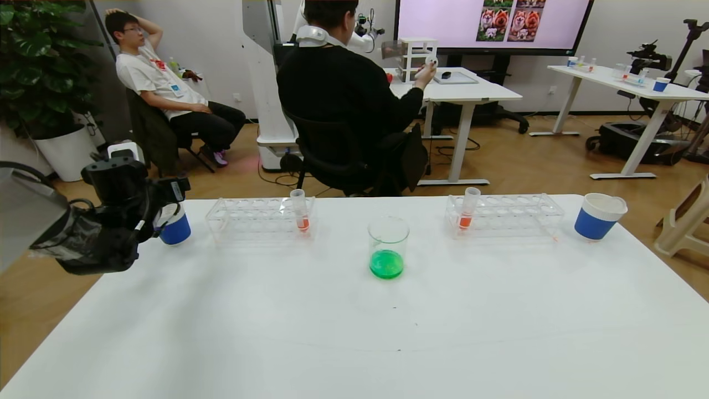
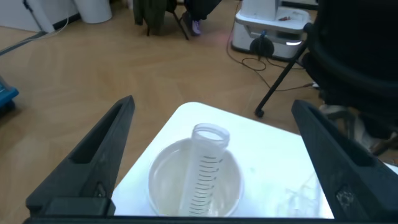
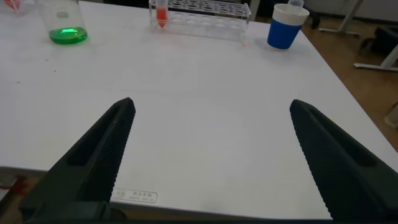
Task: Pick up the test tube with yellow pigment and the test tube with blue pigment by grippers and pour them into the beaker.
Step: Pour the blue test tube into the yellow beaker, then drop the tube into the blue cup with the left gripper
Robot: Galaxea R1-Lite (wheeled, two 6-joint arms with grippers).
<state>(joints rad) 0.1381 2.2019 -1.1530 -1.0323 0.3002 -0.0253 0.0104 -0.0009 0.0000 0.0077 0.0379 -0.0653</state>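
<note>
The left gripper (image 2: 208,162) is spread wide – an empty test tube (image 2: 205,171) stands upright in the paper cup (image 2: 163,177) right under it, between its fingers.

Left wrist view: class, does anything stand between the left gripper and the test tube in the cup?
Nothing visible does. The test tube leans in the paper cup, its open mouth up, and the left gripper is open above it with a clear gap.

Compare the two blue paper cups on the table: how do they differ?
The left cup sits under the open left gripper and holds an empty test tube; the right cup stands alone, with no gripper over it. Both have white rims.
</note>
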